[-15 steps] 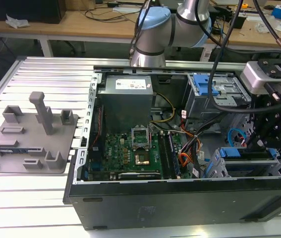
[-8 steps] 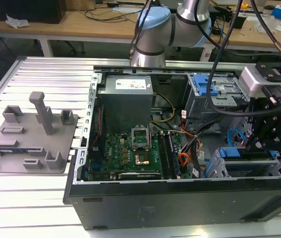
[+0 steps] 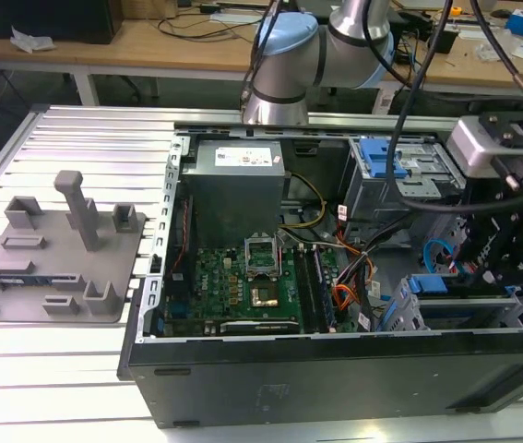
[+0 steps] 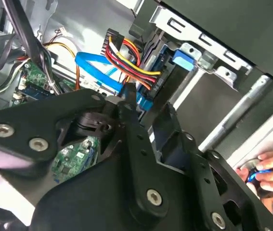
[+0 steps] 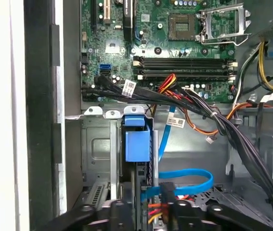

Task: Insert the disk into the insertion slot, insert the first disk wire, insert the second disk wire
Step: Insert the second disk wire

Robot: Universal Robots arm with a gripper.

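Note:
The disk point(image 5: 137, 144), silver in a blue carrier, stands edge-on inside the grey insertion slot point(image 5: 95, 149); in the exterior view the disk point(image 3: 432, 284) sits in the slot point(image 3: 407, 312) at the case's right end. The first disk wire point(image 4: 95, 67), light blue, loops point(image 5: 189, 178) back to the disk's rear. My gripper point(image 4: 129, 94) has its fingers half open at that wire's plug end, right at the disk. The second disk wire point(image 4: 129, 57), a red, yellow and black bundle with a dark plug, runs beside it point(image 5: 155, 209). In the exterior view my gripper point(image 3: 501, 263) hangs over the slot.
A person's hand point(image 4: 271, 168) rests outside the case wall. A thick black cable bundle point(image 5: 199, 108) crosses above the cage. The motherboard point(image 3: 243, 277), power supply point(image 3: 238, 175) and a taller bay with a blue latch point(image 3: 386, 161) crowd the case. A grey fixture point(image 3: 58, 249) lies on the table.

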